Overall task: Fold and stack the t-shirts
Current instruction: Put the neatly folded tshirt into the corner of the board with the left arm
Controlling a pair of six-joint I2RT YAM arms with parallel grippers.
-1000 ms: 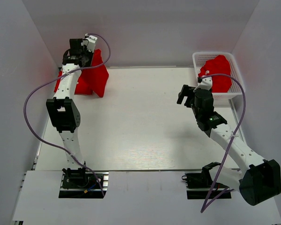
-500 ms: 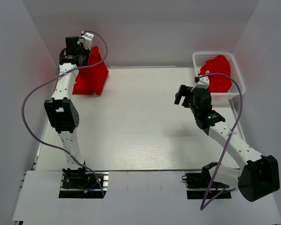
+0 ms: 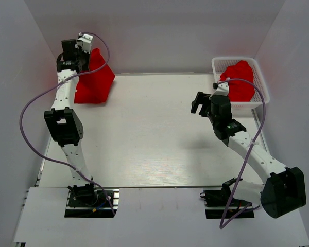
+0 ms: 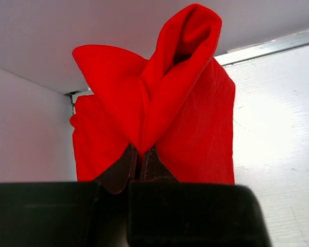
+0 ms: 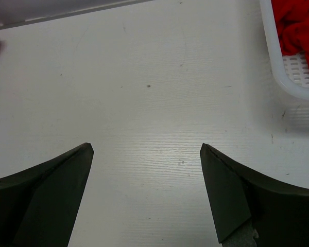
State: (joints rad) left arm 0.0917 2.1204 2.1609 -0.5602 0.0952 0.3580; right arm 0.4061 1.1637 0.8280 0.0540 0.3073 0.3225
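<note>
- Red cloth is seen pinched in the left claw [image 4: 139,154], whose jaws are pressed together on a fold of a shirt [image 4: 195,118].
- In the wrist view, the shirt is seen rising above the jaws in a rolled peak and spreading down on both sides of them.
- From above, the left claw [image 3: 73,54] is found at the far left corner of the table [image 3: 154,134], close to the back wall, with the shirt [image 3: 95,80] draped from it in a rough triangle.
- The shirt's lower edge is seen over the table's far left corner. Whether it touches the surface cannot be told.
- The right claw [image 3: 198,103] is held over the right half of the table, with its jaws wide apart and nothing between them.
- In its own view, bare white table [image 5: 159,103] is seen between the two dark fingers of the right claw [image 5: 147,149].
- A white lattice basket [image 3: 261,85] is placed at the far right corner, just beyond the right claw and apart from it.
- Other shirts [image 3: 240,82] are heaped in the basket as a crumpled red pile lying within its rim.
- A corner of the basket [image 5: 278,77] and some of the pile [image 5: 298,25] are caught at the upper right of the right wrist view.
- A purple cable [image 3: 28,118] is looped beside the left arm.
</note>
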